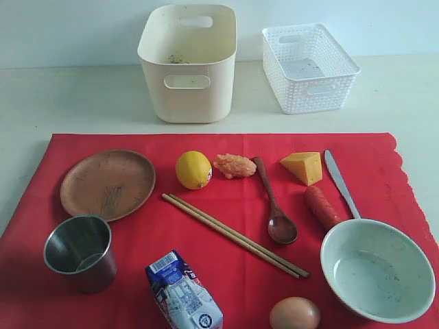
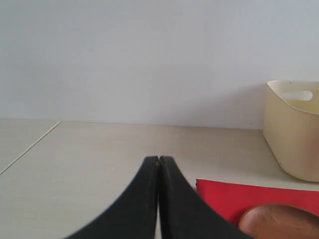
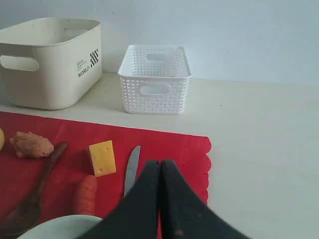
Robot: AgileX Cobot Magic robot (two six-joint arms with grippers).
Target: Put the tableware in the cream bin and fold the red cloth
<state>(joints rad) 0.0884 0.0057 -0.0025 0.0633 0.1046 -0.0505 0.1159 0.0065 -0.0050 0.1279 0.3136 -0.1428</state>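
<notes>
Only the right wrist view shows "WORLD" printed on the cream bin point(image 3: 50, 62), standing at twelve o'clock from the red cloth point(image 1: 226, 195). Left pincer point(image 2: 159, 160) and right pincer point(image 3: 160, 164) are pressed together.

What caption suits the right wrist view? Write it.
Shut right gripper near silver knife on red cloth; cream bin beyond.

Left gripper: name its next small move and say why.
Probably open the left gripper and lower it toward the rim of the wooden plate. Its jaws are shut and empty. The plate lies untouched on the red cloth on that arm's side, and the cream bin holds no tableware yet.
</notes>
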